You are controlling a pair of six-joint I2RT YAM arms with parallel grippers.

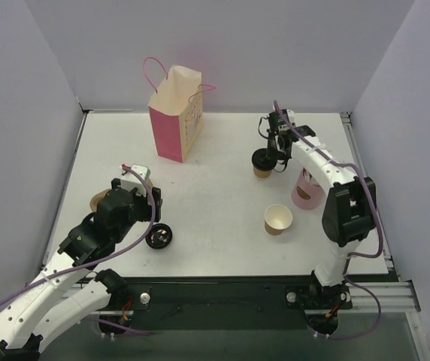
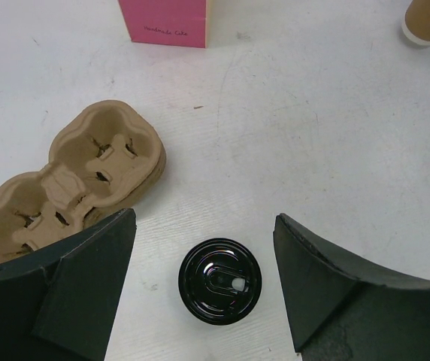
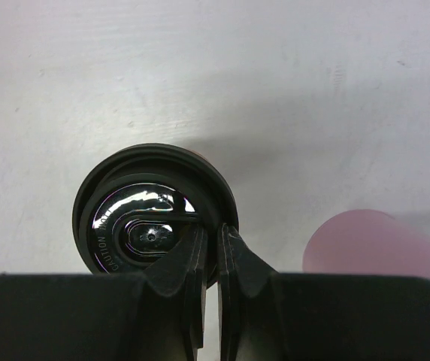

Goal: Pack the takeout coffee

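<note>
Bag (image 1: 176, 113) stands at the table's (image 1: 215, 203) far side; carrier (image 2: 72, 180) lies beside the left gripper (image 2: 205, 214), whose jaws are spread wide high above the table, where 1 loose lid (image 2: 219, 280) lies; coffee (image 1: 261, 162) stands upright right of the bag, the right gripper (image 3: 213, 233) pinched on its rim; 1 open cup (image 1: 278, 219) stands nearer.

White arms (image 1: 316, 159), black joints (image 1: 348, 210), purple cables (image 1: 381, 226)

Loose black lid (image 2: 219, 280) near pulp carrier (image 2: 72, 184); lidless brown cup (image 1: 278, 219) beside pink cup (image 1: 303, 197).
</note>
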